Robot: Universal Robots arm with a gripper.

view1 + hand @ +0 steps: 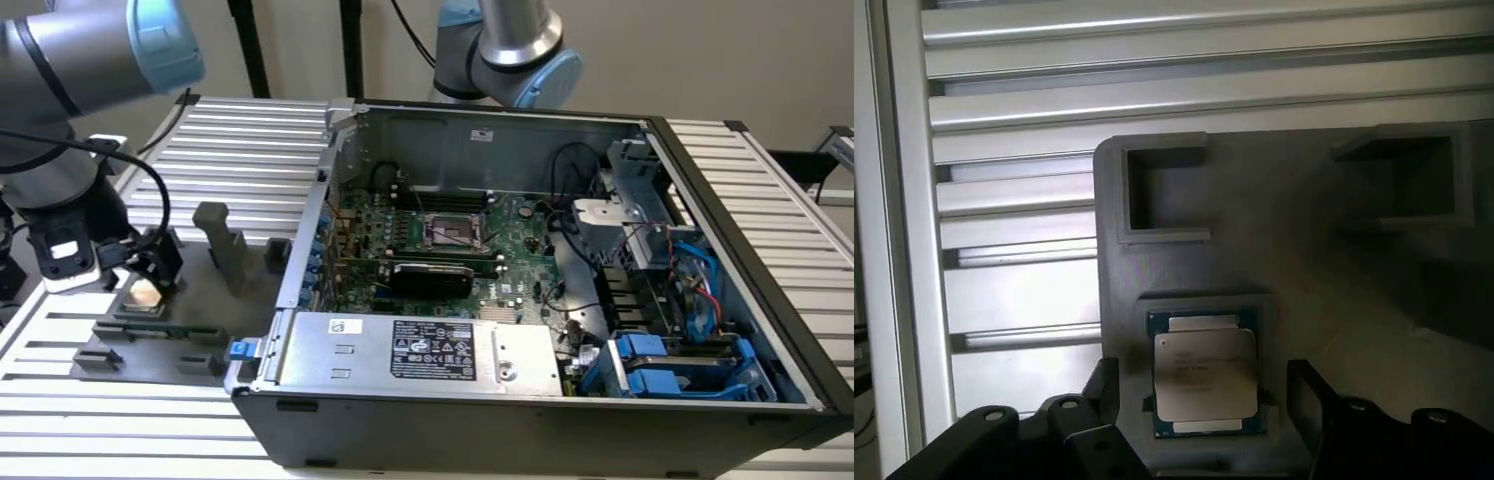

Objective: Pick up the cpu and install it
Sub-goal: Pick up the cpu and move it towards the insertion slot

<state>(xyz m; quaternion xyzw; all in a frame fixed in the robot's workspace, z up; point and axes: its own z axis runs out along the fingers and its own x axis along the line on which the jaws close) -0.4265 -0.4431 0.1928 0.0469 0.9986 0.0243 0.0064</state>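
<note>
The cpu, a flat square chip with a pale silver top, lies in a recess of the grey fixture plate. In the exterior view the cpu sits on the fixture plate at the exterior view's left, beside the computer case. My gripper hangs just above it, open, one black finger on each side of the chip and not touching it. The motherboard socket lies open inside the case.
The open computer case fills the middle and the exterior view's right, with power supply, cables and blue drive bays. Grey upright fixture blocks stand just beside the gripper. Everything rests on a slatted aluminium table. A second arm's base stands behind the case.
</note>
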